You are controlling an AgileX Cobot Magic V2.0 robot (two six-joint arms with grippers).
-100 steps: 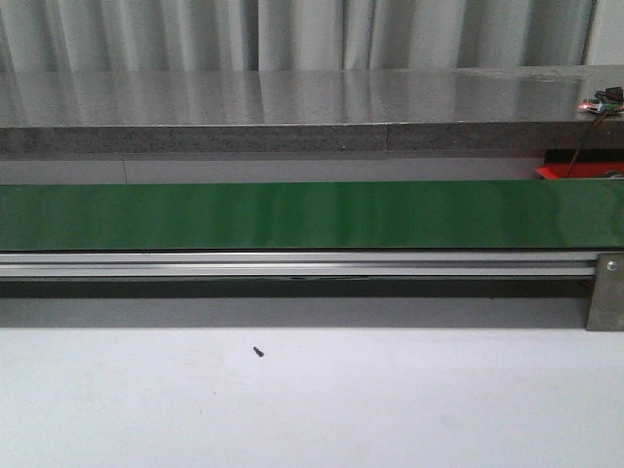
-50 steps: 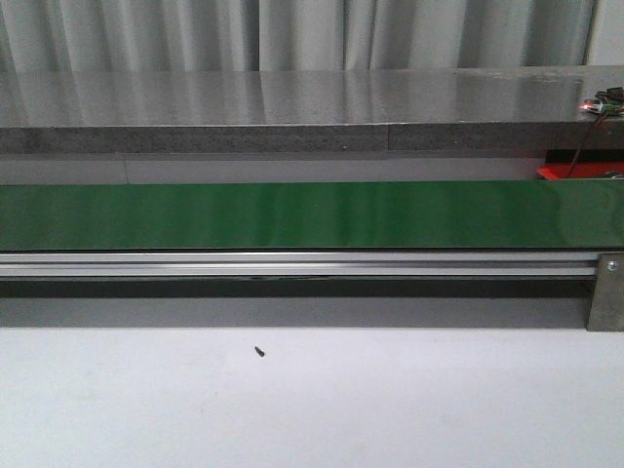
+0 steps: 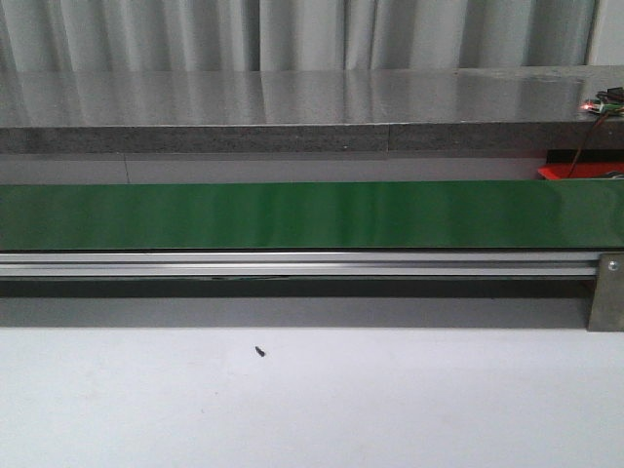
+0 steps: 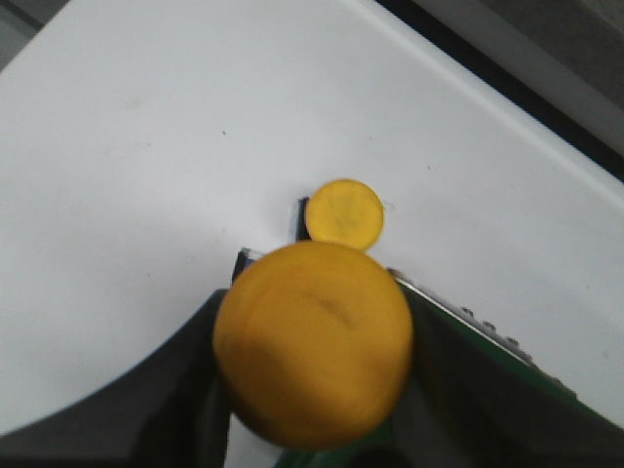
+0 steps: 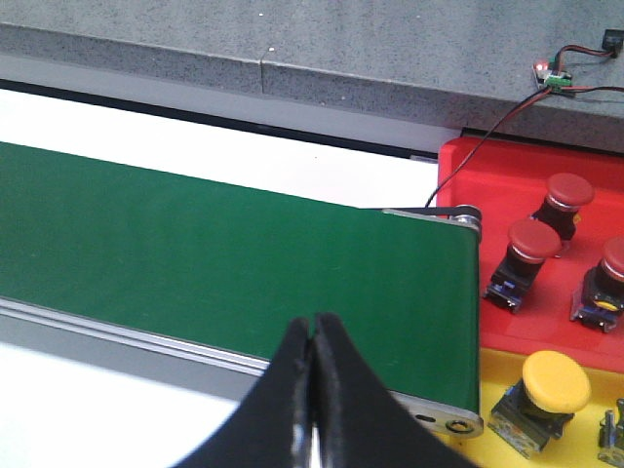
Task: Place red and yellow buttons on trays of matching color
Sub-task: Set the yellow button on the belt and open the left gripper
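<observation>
yellow button clamped in the left gripper

the yellow button (image 4: 312, 341) is clamped between the fingers of the left gripper (image 4: 310, 390), above the white table (image 4: 146, 146), where a second yellow button (image 4: 343, 212) lies. the right gripper (image 5: 312, 341) hangs over the green belt (image 5: 195, 253), fingers pressed together on nothing. beside the belt end are the red tray (image 5: 487, 185) with three red buttons (image 5: 531, 244) and the yellow tray (image 5: 497, 366) with one yellow-capped button (image 5: 554, 382).

Three red buttons (image 5: 534, 240) sit on one red tray (image 5: 487, 175). Three yellow buttons show in all: one (image 5: 556, 382) on the single yellow tray (image 5: 492, 375), two in the left wrist view, a large near one (image 4: 312, 343) and a smaller one (image 4: 343, 212). One green conveyor belt (image 3: 312, 214) runs across.
</observation>
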